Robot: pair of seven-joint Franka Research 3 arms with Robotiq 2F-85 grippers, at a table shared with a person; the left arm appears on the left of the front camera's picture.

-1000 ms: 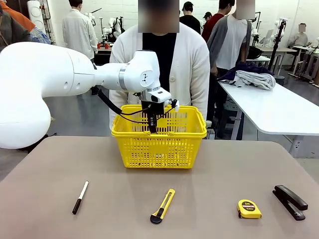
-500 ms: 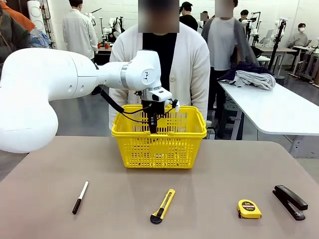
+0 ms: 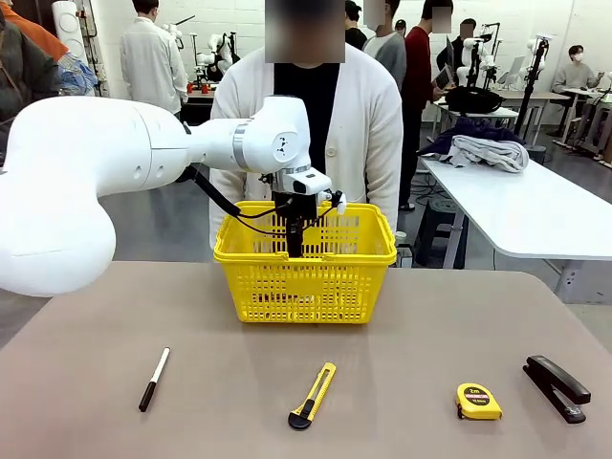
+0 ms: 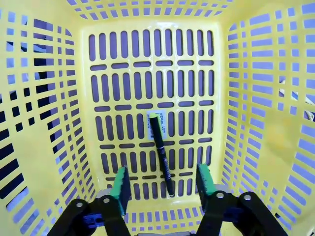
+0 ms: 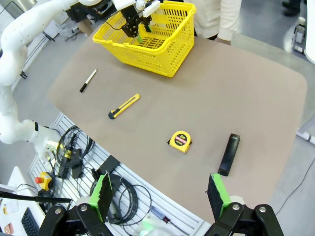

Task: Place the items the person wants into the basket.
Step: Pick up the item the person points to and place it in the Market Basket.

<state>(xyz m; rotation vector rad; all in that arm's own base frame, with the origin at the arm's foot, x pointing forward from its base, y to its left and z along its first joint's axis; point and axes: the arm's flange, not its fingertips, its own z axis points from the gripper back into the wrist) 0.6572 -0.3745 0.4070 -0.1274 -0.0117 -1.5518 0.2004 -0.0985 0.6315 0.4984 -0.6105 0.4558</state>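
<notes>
- Tape measure (image 3: pixel 478 402) lies flat, label up, at the near right of the surface (image 3: pixel 402 316), just left of the stapler (image 3: pixel 557 387). I'd judge it a stiff little block with some heft and smooth plastic sides, so pinch squarely across two opposite edges, low down, or it could squirt out.
- Right tool (image 5: pixel 160 191) hangs high off the near edge, green pads spread wide and holding nothing.
- Marker (image 3: pixel 154 379) sits at the near left, well apart from everything. It looks light, thin and likely to roll; best taken across the barrel at mid-length, fingers square to its line.
- Utility knife (image 3: pixel 313 395) rests between those two.
- Basket (image 3: pixel 306 287) stands at the far middle of the surface. It is rigid lattice plastic with an open top, so things can simply be let go over it.
- Left tool (image 4: pixel 161 179) reaches down inside it, jaws wide apart and empty.
- Pen (image 4: pixel 161 153) lies loose on the basket floor right under that tool, between the pads but untouched.
- Person (image 3: pixel 325 124) stands directly behind the basket.
</notes>
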